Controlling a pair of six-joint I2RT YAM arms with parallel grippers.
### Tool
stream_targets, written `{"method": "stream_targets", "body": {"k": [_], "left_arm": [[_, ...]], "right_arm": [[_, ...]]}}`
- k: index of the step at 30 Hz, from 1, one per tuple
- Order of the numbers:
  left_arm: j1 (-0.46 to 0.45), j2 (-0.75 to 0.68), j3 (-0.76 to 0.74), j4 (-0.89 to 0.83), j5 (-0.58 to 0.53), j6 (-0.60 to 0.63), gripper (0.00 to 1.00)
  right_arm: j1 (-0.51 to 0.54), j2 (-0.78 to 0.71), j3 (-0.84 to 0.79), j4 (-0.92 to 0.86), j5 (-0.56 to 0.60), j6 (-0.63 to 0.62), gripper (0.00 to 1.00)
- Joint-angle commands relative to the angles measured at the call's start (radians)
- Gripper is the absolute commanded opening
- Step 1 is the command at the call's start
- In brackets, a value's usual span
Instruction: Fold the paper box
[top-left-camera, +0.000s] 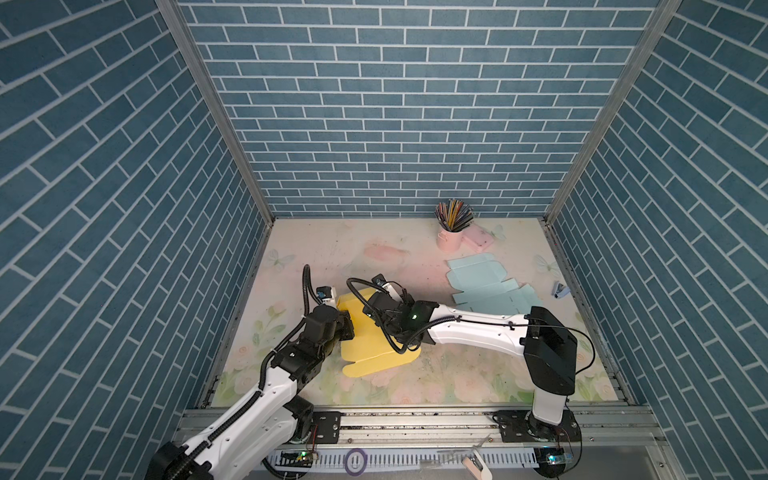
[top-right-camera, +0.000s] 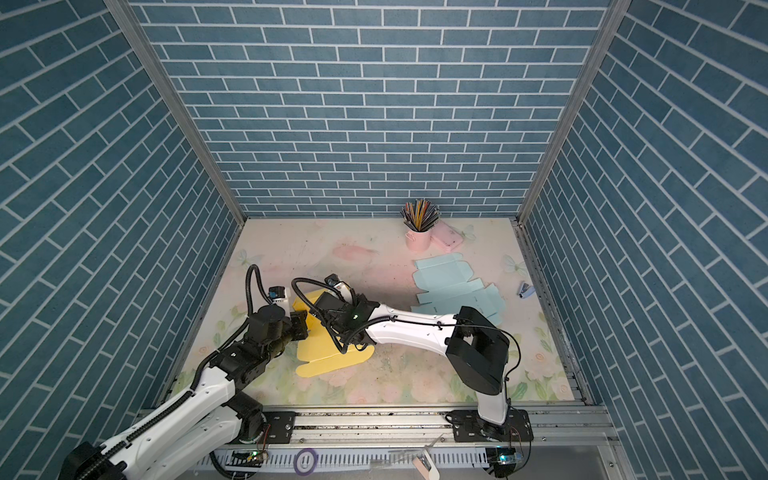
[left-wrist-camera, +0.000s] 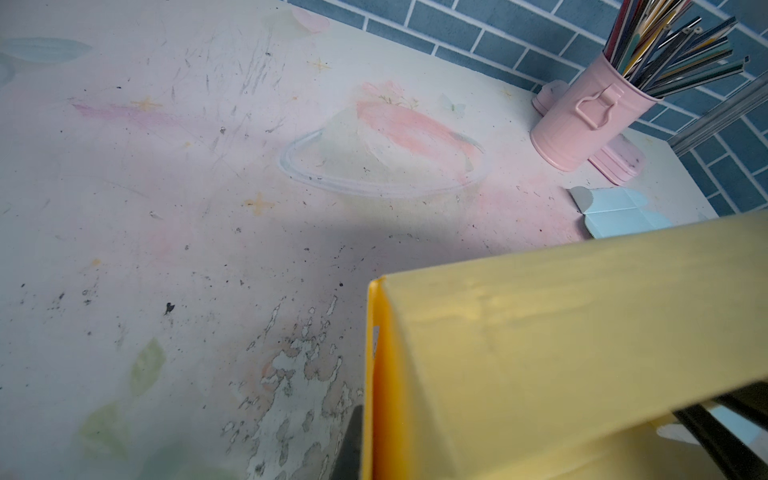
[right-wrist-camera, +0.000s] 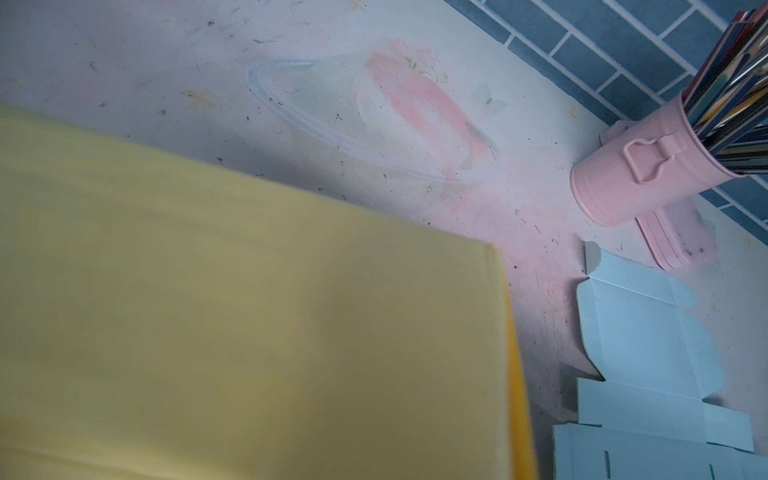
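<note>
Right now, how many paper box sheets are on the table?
2: the yellow sheet, partly folded, toward the front left; the light blue sheet, flat toward the back right. Another may lie hidden under the blue.

both top views sit high at the front, above the rail (top-left-camera: 415, 419). they look down and toward the back wall (top-left-camera: 374, 124), far enough out to take in the whole table (top-left-camera: 332, 253). they're near-identical, just shifted sideways. each wrist cam hangs right over the yellow box (left-wrist-camera: 561, 353), aimed across the table at the pink pencil cup (left-wrist-camera: 582, 124). all four share the box, cup and blue sheet (right-wrist-camera: 644, 332).
</note>
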Motion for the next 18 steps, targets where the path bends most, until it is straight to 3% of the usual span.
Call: {"method": "stream_targets", "body": {"k": [1,8,14,18], "left_arm": [[-0.013,-0.029,-0.024,0.039,0.002,-0.025,0.00],[-0.014,-0.053,-0.041,0.054,0.010,-0.036,0.00],[-0.013,-0.064,-0.057,0.080,0.010,-0.054,0.00],[-0.014,-0.063,-0.067,0.105,0.009,-0.074,0.00]], "right_arm": [[-0.012,-0.007,-0.010,-0.024,0.099,0.052,0.26],[-0.012,-0.055,-0.070,0.072,0.051,0.086,0.28],[-0.011,-0.010,-0.019,-0.019,0.125,0.099,0.16],[-0.003,0.047,0.029,-0.088,0.221,0.096,0.16]]}}
